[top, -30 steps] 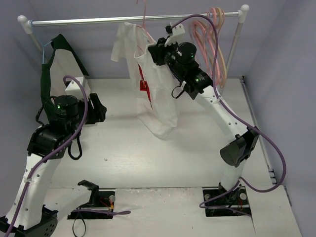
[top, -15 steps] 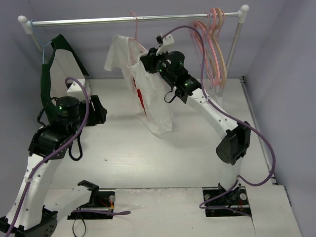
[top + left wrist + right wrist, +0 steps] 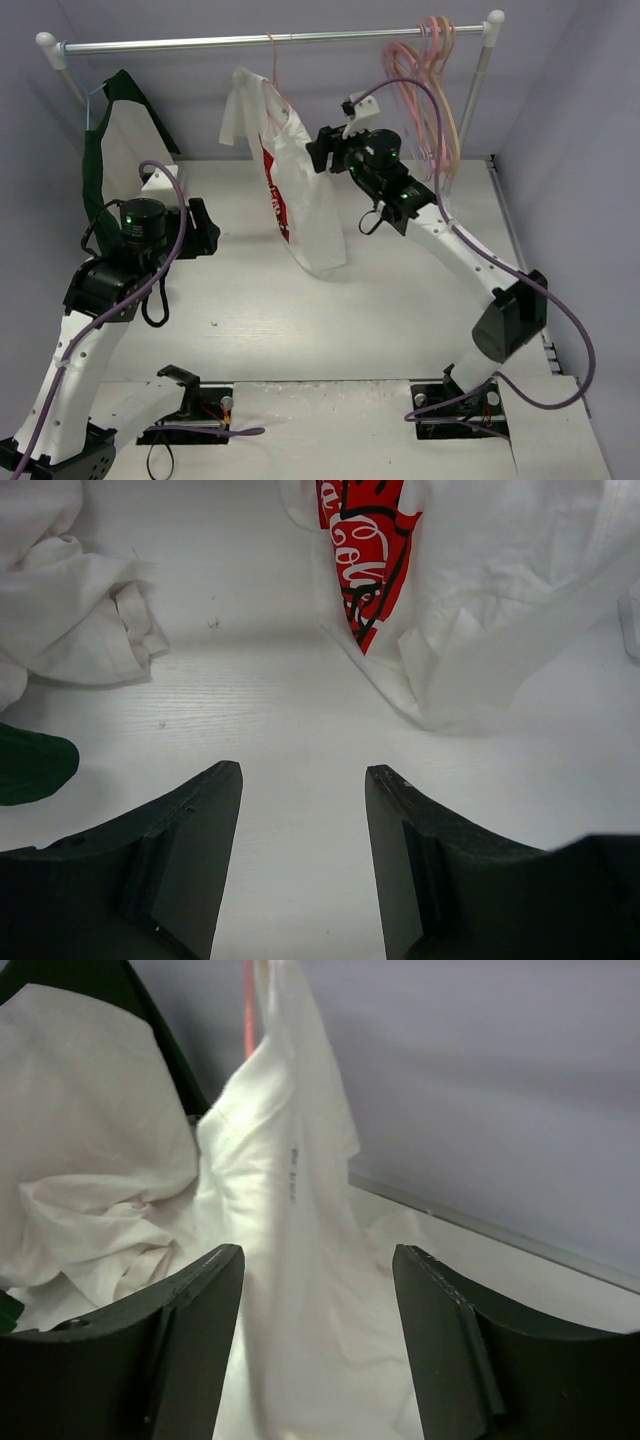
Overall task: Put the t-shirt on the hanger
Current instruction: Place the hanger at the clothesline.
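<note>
The white t-shirt (image 3: 300, 190) with a red print (image 3: 272, 185) hangs from the thin pink hanger (image 3: 272, 60), whose hook is over the rail (image 3: 200, 42). The shirt's bottom hem reaches down near the table. My right gripper (image 3: 316, 154) stands open just to the right of the shirt's shoulder, holding nothing. In the right wrist view the t-shirt (image 3: 290, 1210) hangs just beyond the open right gripper (image 3: 318, 1255), with the hanger (image 3: 248, 1010) above it. My left gripper (image 3: 203, 228) is open high over the table, left of the shirt. Ahead of the left gripper (image 3: 303, 775) are the t-shirt (image 3: 500, 600) and its print (image 3: 365, 540).
A white shirt with dark green sleeves (image 3: 120, 140) hangs at the rail's left end, its cloth (image 3: 70, 600) close to my left gripper. Several spare pink and orange hangers (image 3: 430, 90) hang at the right end by the rail post (image 3: 480, 70).
My right gripper has opened, let go of the t-shirt and moved down a little. The shirt has swung slightly and now hangs free on the hanger. The left arm has barely moved.
</note>
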`<state>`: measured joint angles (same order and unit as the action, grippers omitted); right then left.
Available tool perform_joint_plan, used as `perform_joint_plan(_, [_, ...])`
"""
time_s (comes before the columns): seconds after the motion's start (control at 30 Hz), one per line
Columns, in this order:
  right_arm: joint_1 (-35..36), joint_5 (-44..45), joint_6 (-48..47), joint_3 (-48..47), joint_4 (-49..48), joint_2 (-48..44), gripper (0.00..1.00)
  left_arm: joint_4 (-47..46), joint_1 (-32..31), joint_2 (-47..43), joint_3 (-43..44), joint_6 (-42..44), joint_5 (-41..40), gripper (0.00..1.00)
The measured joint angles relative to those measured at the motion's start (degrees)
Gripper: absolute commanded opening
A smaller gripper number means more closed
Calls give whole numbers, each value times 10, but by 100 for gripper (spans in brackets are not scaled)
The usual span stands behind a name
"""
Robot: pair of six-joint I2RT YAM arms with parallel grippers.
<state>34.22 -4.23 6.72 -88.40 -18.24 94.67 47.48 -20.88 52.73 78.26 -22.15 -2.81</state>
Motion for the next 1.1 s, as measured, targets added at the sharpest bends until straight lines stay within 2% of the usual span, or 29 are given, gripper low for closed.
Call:
perform_joint_plan(0.1, [-16, 9, -22, 31, 21, -63, 67, 0, 0, 0, -2, 0, 0, 52])
perform_joint_plan(0.17, [-25, 16, -35, 44, 38, -105, 74, 0, 0, 0, -2, 0, 0, 52])
perform_joint_plan(0.3, [-27, 24, -63, 87, 73, -195, 100, 1, 0, 2, -2, 0, 0, 53])
perform_joint_plan(0.33, [-27, 25, -67, 107, 83, -221, 100, 2, 0, 4, -2, 1, 0, 59])
perform_joint_plan(0.47, [-27, 38, -74, 193, 122, -321, 100, 11, 0, 9, -2, 6, -7, 67])
perform_joint_plan(0.5, [-27, 44, -74, 213, 135, -346, 100, 16, 0, 9, -2, 7, -11, 73])
perform_joint_plan(0.57, [-27, 58, -73, 250, 156, -392, 100, 27, 0, 7, -2, 12, -21, 77])
perform_joint_plan(0.73, [-27, 100, -56, 311, 211, -497, 100, 42, 0, -26, -17, 32, -71, 78])
perform_joint_plan(0.87, [-27, 155, -28, 348, 258, -566, 100, 52, 0, -86, -73, 51, -123, 78])
perform_joint_plan(1.1, [-27, 234, 23, 363, 327, -607, 100, 65, 0, -172, -152, 66, -164, 78])
